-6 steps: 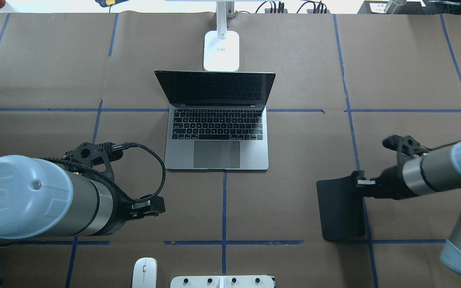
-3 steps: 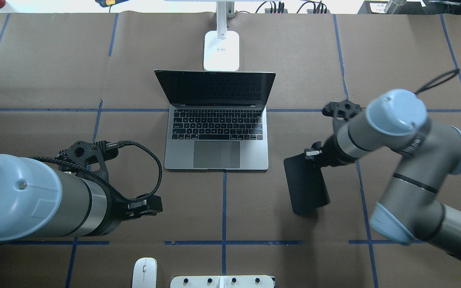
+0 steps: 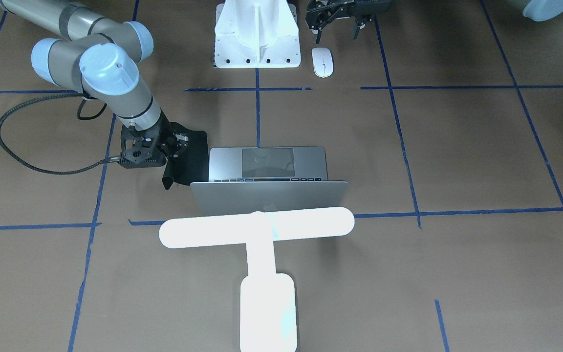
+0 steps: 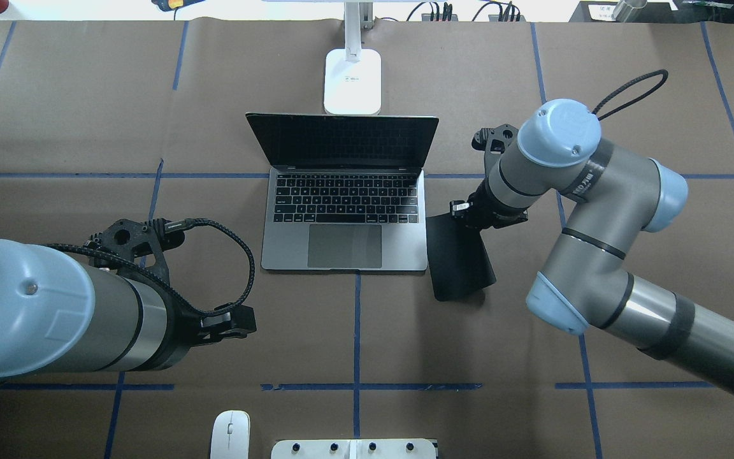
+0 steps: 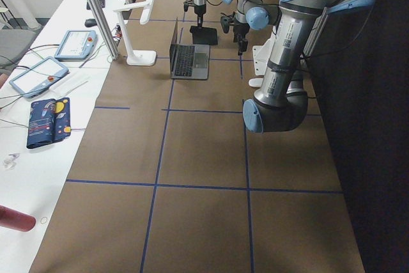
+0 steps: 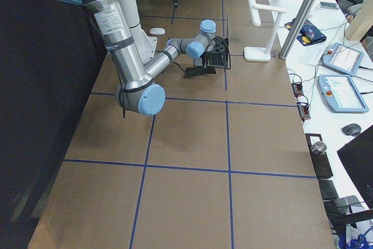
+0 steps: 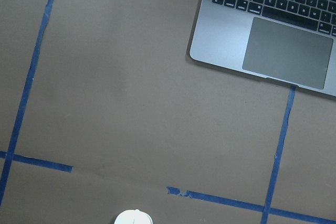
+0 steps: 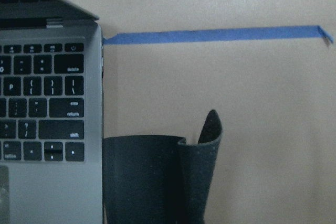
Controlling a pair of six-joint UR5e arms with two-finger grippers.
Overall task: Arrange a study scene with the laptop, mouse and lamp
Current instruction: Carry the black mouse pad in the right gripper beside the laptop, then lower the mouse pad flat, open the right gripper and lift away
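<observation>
The right arm comes in from the robot's right with its elbow folded back and its wrist pointing down at the worktop [image 4: 86,95]. The right tool [image 4: 469,213] is clamped on the far edge of a black pad [image 4: 459,261]. The pad is held just beside the right edge of the laptop [image 4: 345,197], level with the trackpad; whether the two touch cannot be told. In the right wrist view the pad's [image 8: 152,177] outer side curls up off the paper and the rest is held up off it too.

The left arm hangs over the near left part of the worktop. The left tool [image 3: 337,29] points down with its fingers spread and nothing between them.

The laptop stands open at the centre, with a dark screen, black keys and a grey trackpad. Behind it stands the lamp [image 4: 352,80]; in the front-facing view its T-shaped head [image 3: 257,230] glows bright white over the laptop's lid. The mouse [image 4: 230,433], small, white and oval, lies at the near edge, just beside a white ribbed pedestal [image 3: 257,34] and well apart from the laptop.
</observation>
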